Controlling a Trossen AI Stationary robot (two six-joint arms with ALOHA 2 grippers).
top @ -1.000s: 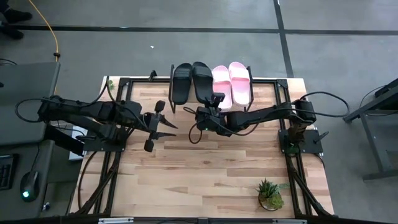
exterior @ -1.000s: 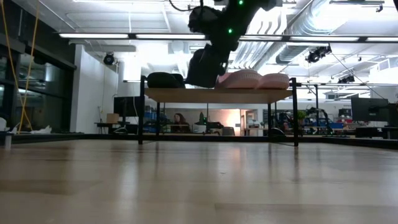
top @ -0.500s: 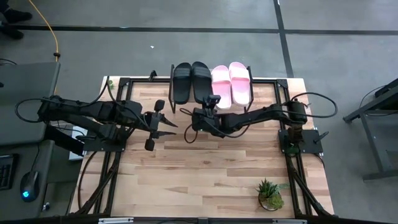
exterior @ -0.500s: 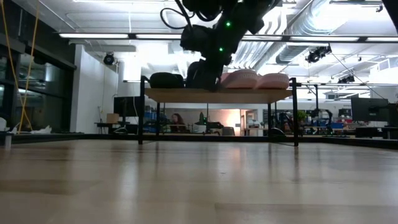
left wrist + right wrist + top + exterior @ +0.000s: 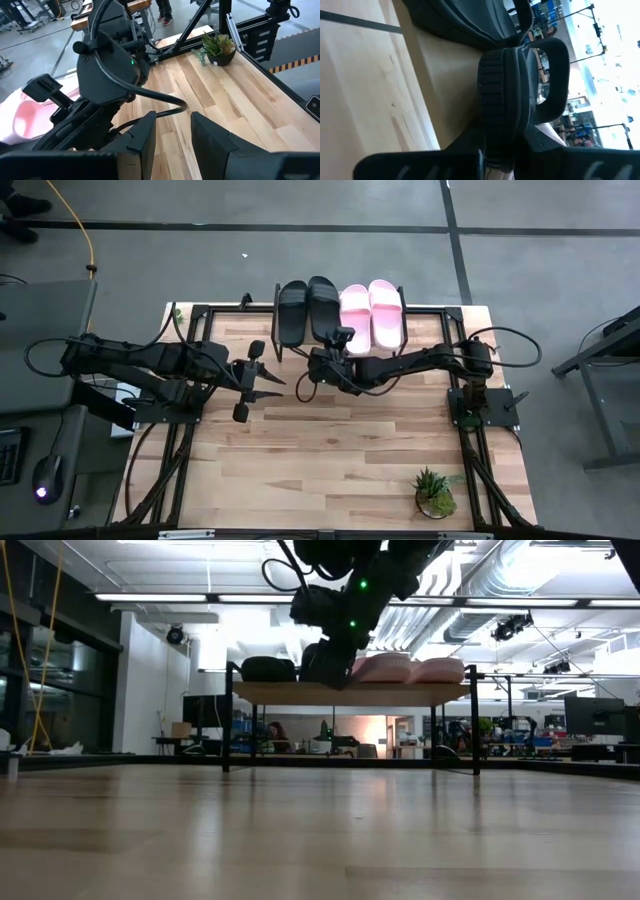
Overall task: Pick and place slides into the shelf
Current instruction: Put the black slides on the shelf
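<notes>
The shelf [image 5: 350, 693] stands at the table's far edge. Its light board [image 5: 435, 75] carries two black slides and two pink slides [image 5: 357, 315] [image 5: 385, 310], all resting on their soles side by side. My right gripper [image 5: 325, 350] reaches in from the right and is shut on the second black slide [image 5: 322, 305], right of the first one [image 5: 291, 310]. My left gripper [image 5: 270, 385] hovers open over the table's left middle, its fingers [image 5: 145, 137] touching nothing. My right gripper pinches the black slide by its heel end [image 5: 497, 125] between the two fingers [image 5: 420, 160]. The fingers come from the table's near side, roughly along the slide's length. The slide lies on its sole on the shelf board, beside the other black slide, its strap [image 5: 555, 75] toward the far end.
A small potted plant [image 5: 435, 492] stands near the table's near right corner. The wooden tabletop [image 5: 330, 450] between the arms and the near edge holds nothing else. Black frame rails run along the table's sides. People sit in the room far behind the shelf.
My right gripper has moved toward the far edge and slightly left, and has come down. The black slide it holds hung tilted above the shelf a second ago; now it lies level on the board, lined up beside the other black slide.
</notes>
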